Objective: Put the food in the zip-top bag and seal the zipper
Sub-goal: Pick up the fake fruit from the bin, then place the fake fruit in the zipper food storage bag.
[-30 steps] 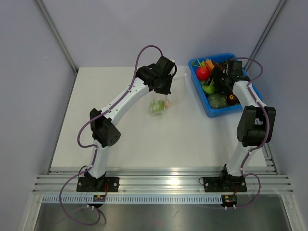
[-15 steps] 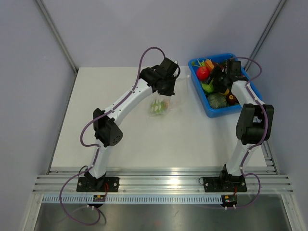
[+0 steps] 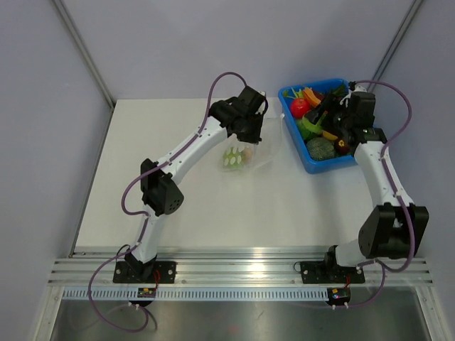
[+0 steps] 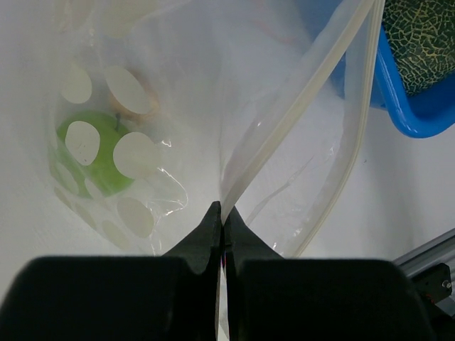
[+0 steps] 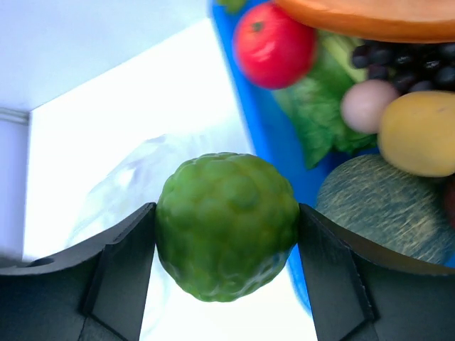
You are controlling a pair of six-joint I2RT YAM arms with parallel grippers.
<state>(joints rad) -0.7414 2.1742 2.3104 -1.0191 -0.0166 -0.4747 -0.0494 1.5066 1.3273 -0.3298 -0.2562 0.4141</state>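
Note:
The clear zip-top bag [image 3: 249, 153] lies on the white table left of the tray, with green and pale food [image 3: 233, 158] inside. My left gripper [image 3: 250, 133] is shut on the bag's mouth edge. In the left wrist view its tips [image 4: 222, 213] pinch the zipper strip [image 4: 306, 78], the mouth gapes open, and a green fruit [image 4: 96, 153] shows through the dotted bag wall [image 4: 135, 153]. My right gripper [image 5: 226, 227] is shut on a bumpy green fruit [image 5: 226, 226], held over the tray's left edge [image 3: 311, 128] with the bag below and left of it.
The blue tray [image 3: 316, 165] at the back right holds a red tomato [image 5: 274, 44], lettuce [image 5: 320, 106], dark grapes [image 5: 405, 57], a yellow potato [image 5: 419, 131] and a netted melon [image 5: 384, 206]. Grey walls stand behind the table.
My right arm has swung its elbow out to the right and lifted the green fruit from the tray. My left gripper has shifted slightly right with the bag's edge.

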